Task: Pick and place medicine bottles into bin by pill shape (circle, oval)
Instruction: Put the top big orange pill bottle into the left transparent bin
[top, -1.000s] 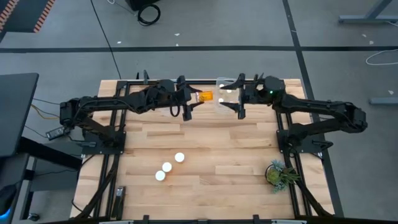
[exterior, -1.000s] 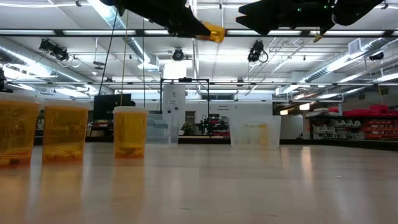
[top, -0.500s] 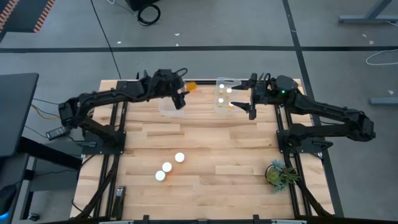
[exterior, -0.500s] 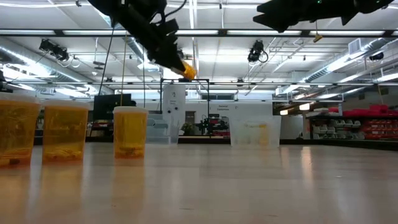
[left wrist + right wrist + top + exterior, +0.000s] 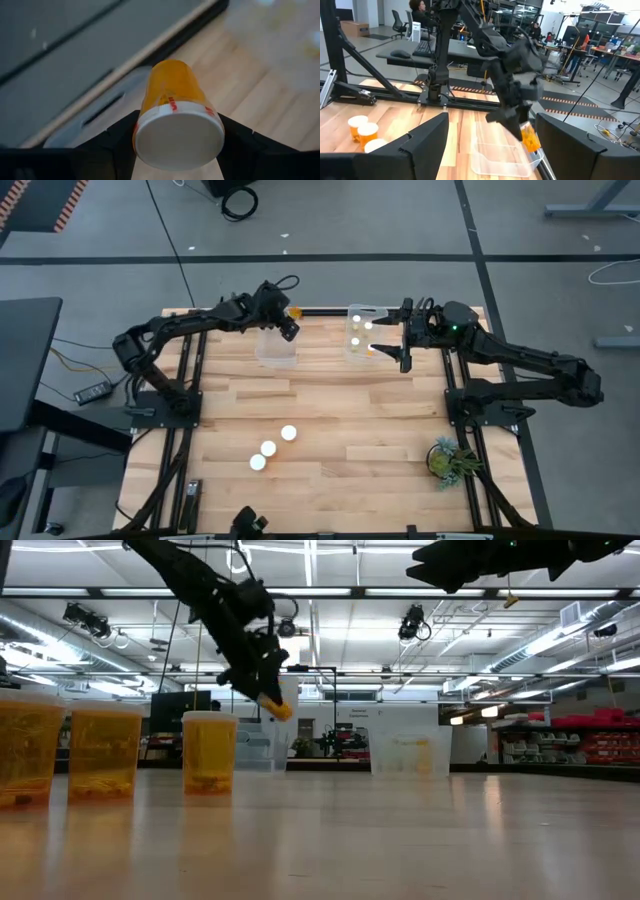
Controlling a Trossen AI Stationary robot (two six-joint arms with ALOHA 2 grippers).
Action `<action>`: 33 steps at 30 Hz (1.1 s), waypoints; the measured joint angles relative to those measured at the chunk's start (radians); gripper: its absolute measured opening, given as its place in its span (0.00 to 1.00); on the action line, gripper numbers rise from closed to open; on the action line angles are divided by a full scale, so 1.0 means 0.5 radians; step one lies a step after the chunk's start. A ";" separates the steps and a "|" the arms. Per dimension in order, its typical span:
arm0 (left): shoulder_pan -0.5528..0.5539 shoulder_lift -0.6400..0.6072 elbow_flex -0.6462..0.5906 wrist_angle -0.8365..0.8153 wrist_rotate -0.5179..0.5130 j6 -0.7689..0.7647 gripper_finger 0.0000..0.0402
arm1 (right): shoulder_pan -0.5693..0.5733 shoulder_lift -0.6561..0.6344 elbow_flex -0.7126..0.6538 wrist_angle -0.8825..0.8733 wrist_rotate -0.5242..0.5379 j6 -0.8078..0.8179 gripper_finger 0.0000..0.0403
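— Where do we find the bottle in hand?

— In the upper middle-left of the high view, at the far edge of the table (image 5: 330, 420). The left gripper (image 5: 288, 321) pinches one amber medicine bottle (image 5: 172, 95) between its fingers (image 5: 117, 137), above the far rim of the left clear bin (image 5: 277, 352).

— Which way does it point?

— In the left wrist view we see its white cap facing the camera and its amber base pointing away, so the long axis runs along the gripper. In the low view the bottle (image 5: 275, 707) slants downward from the arm.

— And the other arm?

— The right gripper (image 5: 404, 341) hangs in the upper right-centre of the high view, just beside the right clear bin (image 5: 352, 356), its jaws spread and holding nothing. We count white caps inside that bin.

— The rest?

— Three standing bottles (image 5: 269, 448) wait in the lower left-centre, caps up, long axes vertical.
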 joint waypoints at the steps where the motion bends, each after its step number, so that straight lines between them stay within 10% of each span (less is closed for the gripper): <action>1: 0.014 0.036 0.021 -0.061 0.001 -0.009 0.55 | 0.000 0.000 0.000 0.000 0.000 0.000 0.76; 33: -0.016 0.757 0.769 -1.516 0.149 -0.231 0.57 | 0.004 0.000 -0.001 0.000 -0.002 -0.001 0.76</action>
